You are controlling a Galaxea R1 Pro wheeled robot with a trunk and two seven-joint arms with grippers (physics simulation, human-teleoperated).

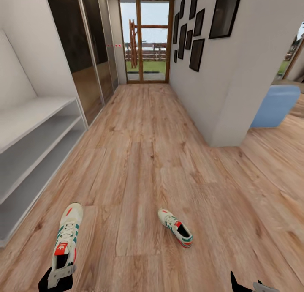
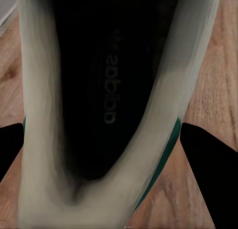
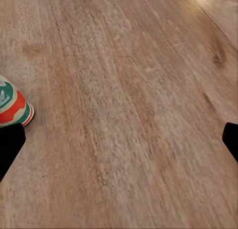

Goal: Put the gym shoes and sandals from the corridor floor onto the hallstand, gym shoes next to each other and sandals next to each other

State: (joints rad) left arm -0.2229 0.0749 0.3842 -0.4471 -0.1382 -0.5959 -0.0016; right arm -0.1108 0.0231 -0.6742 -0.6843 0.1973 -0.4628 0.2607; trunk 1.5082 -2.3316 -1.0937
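Left gripper (image 2: 119,144): fingers (image 2: 208,164) set on either side of the heel end of one gym shoe (image 2: 99,114), dark tips flanking its cream walls, the black insole and printed brand mark directly ahead; whether the pads press the shoe or merely bracket it cannot be told. In the head view this left gym shoe (image 1: 67,237) sits at the lower left with its toe pointing up the corridor and its heel at the arm's end; whether it rests on the corridor floor (image 1: 143,165) or is lifted clear cannot be told. Right gripper (image 3: 119,139): fingers spread wide, holding nothing, over bare planks, with the red-orange heel of the second gym shoe (image 3: 12,107) at the frame edge. That second gym shoe (image 1: 175,227) lies well apart from the first, angled across the planks. Hallstand (image 1: 33,148): light-grey, two open shelves, along the left wall, both shelves bare where visible. Glass-fronted wardrobe (image 1: 84,59) beyond it; glazed door (image 1: 145,38) at the corridor's end. Risk, as judged: a heel-only grip leaves the long toe unsupported, so the shoe may pivot or slip on lifting, or catch the shelf edge on the way in.
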